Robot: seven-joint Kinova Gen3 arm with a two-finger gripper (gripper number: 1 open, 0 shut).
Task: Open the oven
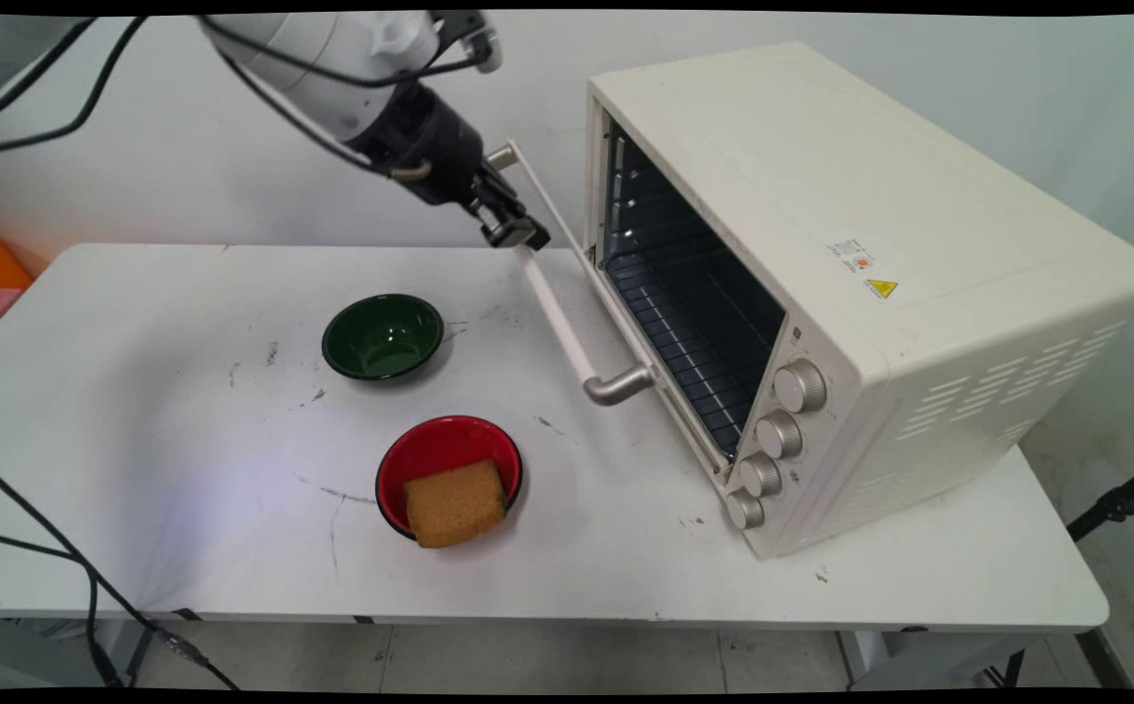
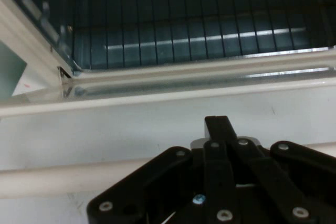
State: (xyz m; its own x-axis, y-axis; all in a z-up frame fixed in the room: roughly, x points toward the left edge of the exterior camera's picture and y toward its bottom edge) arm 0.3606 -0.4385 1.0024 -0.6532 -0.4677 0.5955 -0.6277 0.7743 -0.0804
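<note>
My jaws (image 1: 516, 233) are pressed together right at the toaster oven's (image 1: 860, 293) door handle (image 1: 559, 315), near its far end, fingertips touching the white bar. They look shut with nothing between them, resting on the handle rather than wrapped around it. The door (image 1: 647, 362) hangs open, and from my hand camera I'm staring over the handle (image 2: 68, 179) straight at the wire rack (image 2: 199, 30) inside. On the white table (image 1: 137, 489), the green bowl (image 1: 382, 336) sits around 7 o'clock from my jaws, well apart. Further toward 6 o'clock is the red bowl (image 1: 449, 473) with a piece of bread leaning in it.
</note>
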